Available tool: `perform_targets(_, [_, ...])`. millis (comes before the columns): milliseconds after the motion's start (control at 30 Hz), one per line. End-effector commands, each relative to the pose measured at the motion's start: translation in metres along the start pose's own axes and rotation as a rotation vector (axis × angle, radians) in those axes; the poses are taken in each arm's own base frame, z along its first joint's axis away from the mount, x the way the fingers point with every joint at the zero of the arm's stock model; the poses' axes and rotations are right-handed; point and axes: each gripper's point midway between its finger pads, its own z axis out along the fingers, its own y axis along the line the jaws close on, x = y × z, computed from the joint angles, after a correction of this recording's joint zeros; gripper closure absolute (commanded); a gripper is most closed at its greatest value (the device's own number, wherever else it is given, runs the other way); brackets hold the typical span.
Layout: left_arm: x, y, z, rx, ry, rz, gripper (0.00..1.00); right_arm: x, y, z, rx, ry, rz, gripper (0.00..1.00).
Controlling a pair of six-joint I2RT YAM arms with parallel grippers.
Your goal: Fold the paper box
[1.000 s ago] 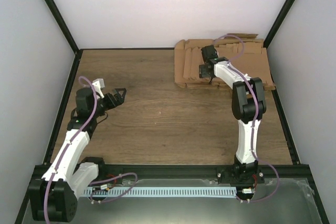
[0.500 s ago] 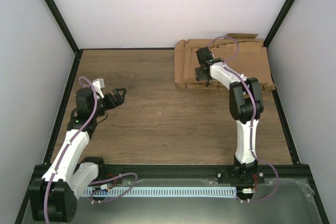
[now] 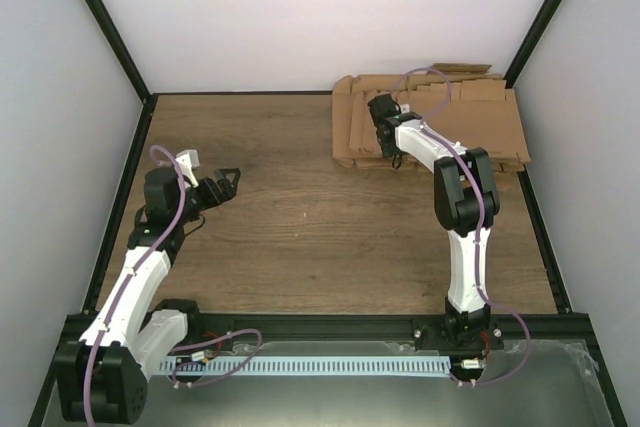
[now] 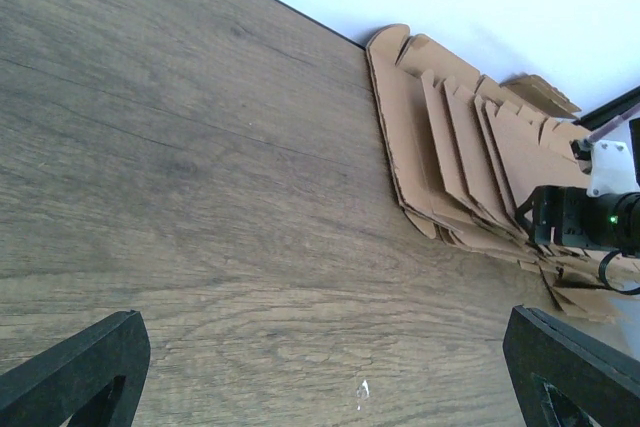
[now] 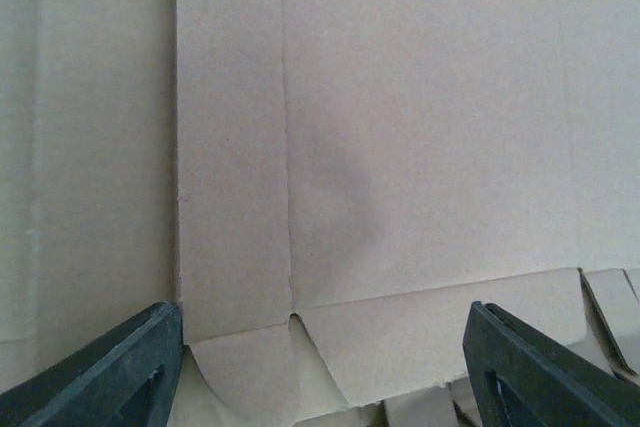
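A single paper box lying apart from the pile is out of view. A pile of flat brown cardboard blanks (image 3: 470,122) lies at the back right of the table. My right gripper (image 3: 385,132) hangs low over the pile's left part. In the right wrist view its fingers (image 5: 100,372) stand wide apart, open, over the top blank (image 5: 400,147), a flat creased sheet with rounded flaps at its near edge. My left gripper (image 3: 228,185) is open above bare wood on the left. In its wrist view the pile (image 4: 450,157) lies far ahead.
Black frame posts and white walls close in the wooden table (image 3: 300,217) at the back and sides. The pile's right edge reaches the right rail (image 3: 535,217). The right arm's black gripper body (image 4: 585,222) shows at the pile's near edge.
My right gripper has moved a little toward the near side of the pile, and its jaws have narrowed slightly. The left arm has not moved.
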Motion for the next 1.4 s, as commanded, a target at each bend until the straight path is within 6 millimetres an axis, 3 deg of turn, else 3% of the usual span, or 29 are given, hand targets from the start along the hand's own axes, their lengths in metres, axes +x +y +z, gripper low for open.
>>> perform_targets(0, [-0.012,-0.010,-0.004,0.022,-0.029,0.021,0.00,-0.010,-0.015,-0.006,0.131,-0.041,-0.012,0.24])
perform_targets(333, [-0.016,-0.012,-0.005,0.025,-0.038,0.029,0.00,-0.022,-0.025,-0.016,0.206,-0.093,-0.022,0.55])
perform_targets(433, [-0.017,-0.013,-0.005,0.025,-0.038,0.029,0.00,-0.022,-0.021,-0.016,0.180,-0.089,-0.025,0.50])
perform_targets(567, [-0.017,-0.013,-0.005,0.026,-0.042,0.030,0.00,-0.021,0.001,-0.014,0.052,-0.082,-0.042,0.43])
perform_targets(800, [-0.018,-0.013,-0.005,0.024,-0.040,0.033,0.00,-0.002,0.012,0.009,0.072,-0.014,-0.091,0.40])
perform_targets(1200, [-0.016,-0.012,-0.004,0.022,-0.036,0.034,0.00,0.008,-0.028,0.020,0.397,-0.004,-0.072,0.44])
perform_targets(1367, [-0.016,-0.010,-0.004,0.015,-0.037,0.038,0.00,0.011,-0.036,0.026,0.456,0.007,-0.073,0.45])
